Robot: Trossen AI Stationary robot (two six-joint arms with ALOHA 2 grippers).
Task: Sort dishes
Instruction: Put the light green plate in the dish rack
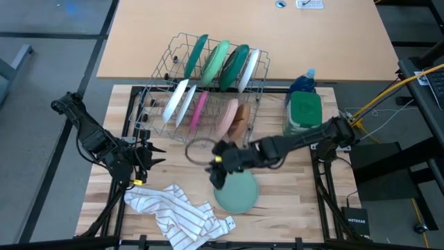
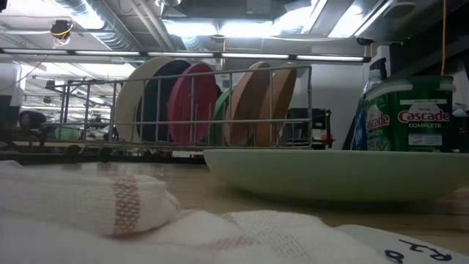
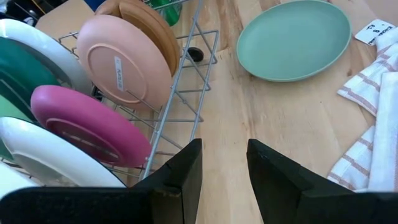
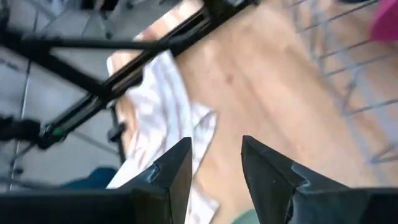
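While I watch from overhead, my right gripper [image 1: 216, 169] hangs well above the table [image 1: 291, 187] near its centre, at the 11 o'clock edge of a light green plate [image 1: 236, 192] that lies flat on the wood; it doesn't touch the rim. Its fingers [image 4: 174, 171] stand apart with bare wood between them, holding nothing. My left gripper [image 1: 154, 156] waits at 9 o'clock above the table, pointing right, across the bare wood in front of the wire rack [image 1: 159, 69], its fingers [image 3: 186, 168] likewise parted and empty. That rack sits at 12 o'clock and carries the other dishes on edge: in the far row a dark green plate [image 1: 196, 55], a light green one [image 1: 216, 61], another dark green plate [image 1: 236, 66] and a white plate [image 1: 250, 68]; in the near row two white plates [image 1: 177, 102], a magenta dish [image 1: 198, 110], a pale pink plate [image 1: 226, 117] and a tan-brown dish [image 1: 241, 119]. From the left wrist camera I see the pale pink plate's underside facing me. At 2 o'clock stands a green-lidded container [image 1: 304, 111] with a blue bottle [image 1: 302, 82] just behind it. A white striped cloth [image 1: 177, 212] lies crumpled at 7 o'clock, just beside the flat plate.
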